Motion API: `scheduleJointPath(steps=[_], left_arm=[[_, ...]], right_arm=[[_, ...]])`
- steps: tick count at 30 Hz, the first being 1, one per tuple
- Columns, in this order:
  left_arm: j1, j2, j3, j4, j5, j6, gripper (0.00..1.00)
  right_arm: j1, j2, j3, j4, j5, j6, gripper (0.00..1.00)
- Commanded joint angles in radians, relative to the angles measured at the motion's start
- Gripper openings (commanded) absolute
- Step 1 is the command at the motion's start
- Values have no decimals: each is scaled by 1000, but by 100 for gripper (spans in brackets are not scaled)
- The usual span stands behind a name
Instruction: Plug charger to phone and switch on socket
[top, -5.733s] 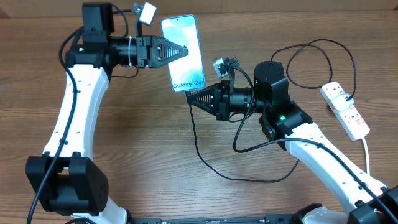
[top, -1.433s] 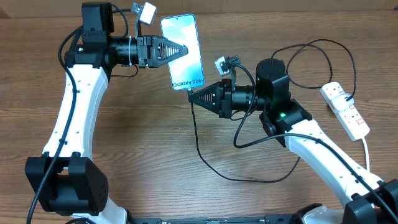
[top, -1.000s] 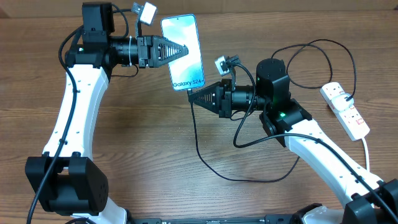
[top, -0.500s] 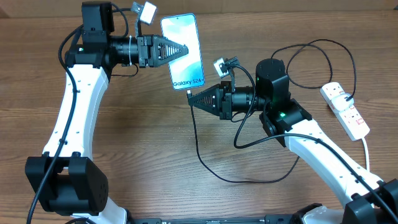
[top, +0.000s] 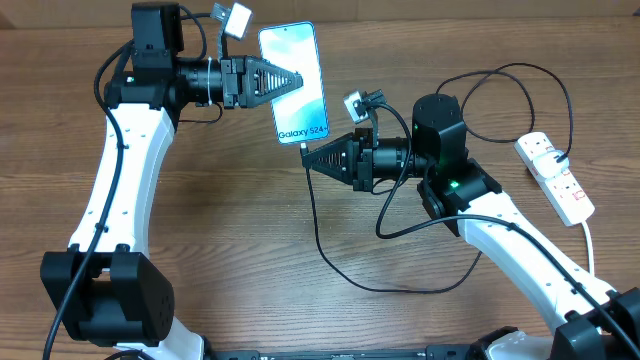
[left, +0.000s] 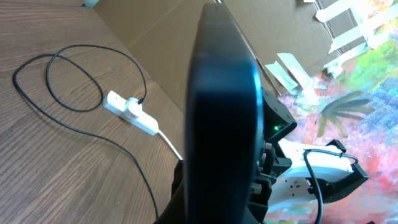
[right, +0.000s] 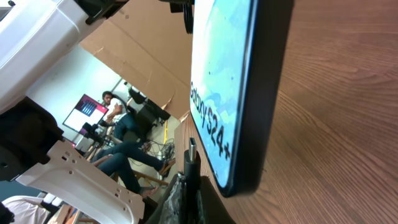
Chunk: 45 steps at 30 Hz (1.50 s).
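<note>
A brown wood-grain table (top: 200, 230) backs onto cardboard sheeting (top: 450, 8), and beyond it the right wrist view catches a seated person (right: 118, 118) (an ordinary workroom, by the look of it). The white power strip (top: 557, 178) lies at the table's right edge, with the charger (top: 318, 235) looping from it across the wood. The left gripper (top: 299, 84) is clamped on the phone (top: 300, 45), holding it at the back of the table. The right gripper (top: 305, 160) is closed on the charger's plug, which is just beside the phone's lettered end; whether they touch I cannot tell.
</note>
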Motion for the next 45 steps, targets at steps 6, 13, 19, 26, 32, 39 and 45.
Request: scheduleJointPath(steps=[6,13,19,26,32,39,45], left_arm=[[-2,-6,0,5,50,18,4],[-2,-6,0,5,50,18,5],[-2,-6,0,5,50,18,4],[-2,-6,0,5,50,19,4],[-2,-6,0,5,50,19,4],[-2,-6,0,5,50,18,5],[-2,-6,0,5,50,19,4]], right_arm=[[-2,1,10,-22,7,1,4],[-8,1,10,-26,11,0,4],[-31,1,10,-27,10,1,4],[-28,1,10,-27,9,2,4],[-13,1,10,-31,6,5,4],[-9,1,10,-31,6,5,4],[-9,1,10,-28,14,5,4]])
